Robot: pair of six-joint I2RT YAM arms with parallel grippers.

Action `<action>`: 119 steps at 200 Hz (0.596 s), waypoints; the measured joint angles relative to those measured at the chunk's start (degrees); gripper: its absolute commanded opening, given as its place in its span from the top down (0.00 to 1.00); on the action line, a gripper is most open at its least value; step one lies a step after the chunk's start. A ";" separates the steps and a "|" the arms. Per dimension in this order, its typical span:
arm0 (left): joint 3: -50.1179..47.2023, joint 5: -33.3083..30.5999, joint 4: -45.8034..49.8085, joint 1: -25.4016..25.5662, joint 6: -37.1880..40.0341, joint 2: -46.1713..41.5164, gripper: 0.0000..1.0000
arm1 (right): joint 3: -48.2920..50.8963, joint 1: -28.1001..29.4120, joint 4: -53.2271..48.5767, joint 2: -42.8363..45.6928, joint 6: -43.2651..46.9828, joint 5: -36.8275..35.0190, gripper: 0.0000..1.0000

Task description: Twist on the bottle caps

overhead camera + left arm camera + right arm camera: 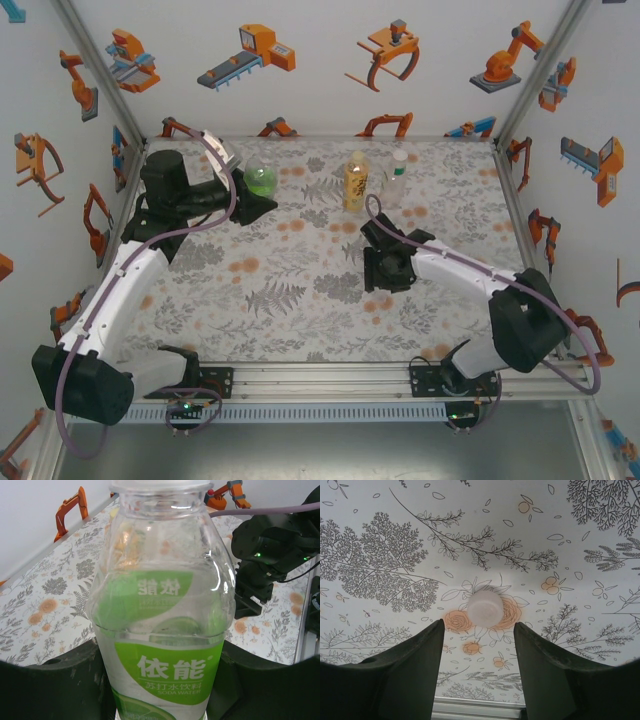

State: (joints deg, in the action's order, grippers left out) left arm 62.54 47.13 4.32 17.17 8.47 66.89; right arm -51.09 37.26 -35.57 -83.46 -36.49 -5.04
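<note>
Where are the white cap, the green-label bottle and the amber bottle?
white cap (486, 608): right wrist view, its centre.
green-label bottle (165, 670): left wrist view, on its label.
amber bottle (355, 185): top view, its body.

Bare table (290, 290) mid-front, amber bottle (355, 182), colourless bottle (397, 178) blocking rear

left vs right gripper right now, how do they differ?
Left gripper is shut on the green-label bottle; right gripper is open, holding nothing. Left sits at the table's far left; right points down over mid-table, a white cap just ahead of it. Both are black two-finger grippers.
</note>
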 measured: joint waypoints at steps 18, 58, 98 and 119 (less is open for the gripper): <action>-0.02 0.00 -0.02 0.00 0.02 0.00 1.00 | 0.90 0.00 1.05 0.00 -0.61 0.00 0.52; -0.09 0.00 -0.04 0.00 0.00 0.00 1.00 | 2.49 0.00 2.73 -1.40 -1.77 -0.22 0.56; -0.11 0.00 -0.07 0.00 0.00 0.15 1.00 | 3.52 0.00 3.56 -2.08 -2.60 -0.17 0.58; -0.11 0.00 -0.07 0.00 0.02 0.17 1.00 | 3.93 0.00 4.22 -2.62 -2.75 -0.17 0.59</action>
State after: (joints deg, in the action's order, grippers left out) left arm 62.43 47.13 4.25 17.17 8.49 67.07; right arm -47.16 37.26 -31.35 -86.08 -39.24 -5.21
